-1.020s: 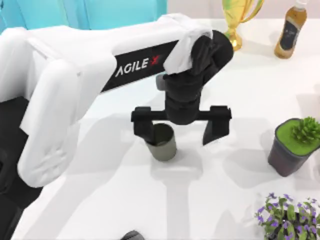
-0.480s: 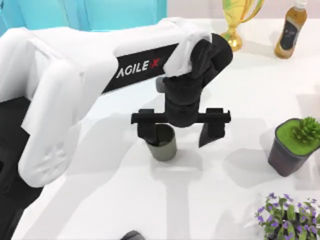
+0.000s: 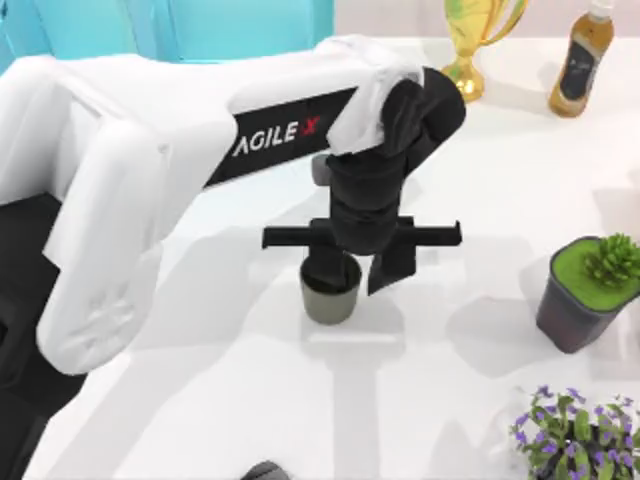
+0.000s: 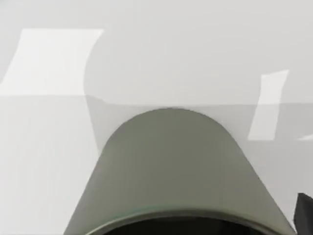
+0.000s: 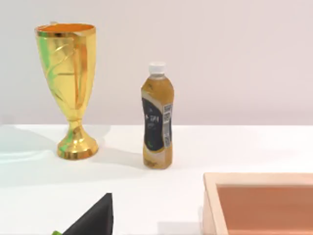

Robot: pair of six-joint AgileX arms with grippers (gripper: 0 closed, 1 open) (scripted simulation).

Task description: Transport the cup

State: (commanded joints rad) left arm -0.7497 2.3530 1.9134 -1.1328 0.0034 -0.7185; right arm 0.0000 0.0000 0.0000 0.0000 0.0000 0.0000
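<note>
The left hand (image 3: 347, 272) was seen poised directly over the cup (image 3: 331, 298), its fingers (image 3: 321, 268) drawn close in on either side of the rim, one dipping at the cup's dark mouth and the other just outside its wall. Whether the wall was actually clamped could not be told. In the left wrist view the cup's (image 4: 176, 171) olive-grey wall was seen from very near, standing upright on the white desk (image 4: 156, 54).

The cup was placed near the middle of the desk (image 3: 250, 400). On the white arm above it, the word "AGILE X" was read in white letters on a black band (image 3: 275, 135).

Well to the right of the cup, a dark purple pot with a green succulent (image 3: 585, 295) was standing. Farther right of the cup and nearer the front edge, a purple-flowered plant (image 3: 575, 435) was found. Behind the cup, at the far edge, a gold trophy (image 3: 475, 40) and a bottle (image 3: 580, 60) were set side by side.

In the right wrist view the trophy (image 5: 68, 90) and the bottle (image 5: 157, 117) were seen upright; the writing on the bottle's dark label could not be read. A wooden box (image 5: 259, 203) was lying near the bottle.
</note>
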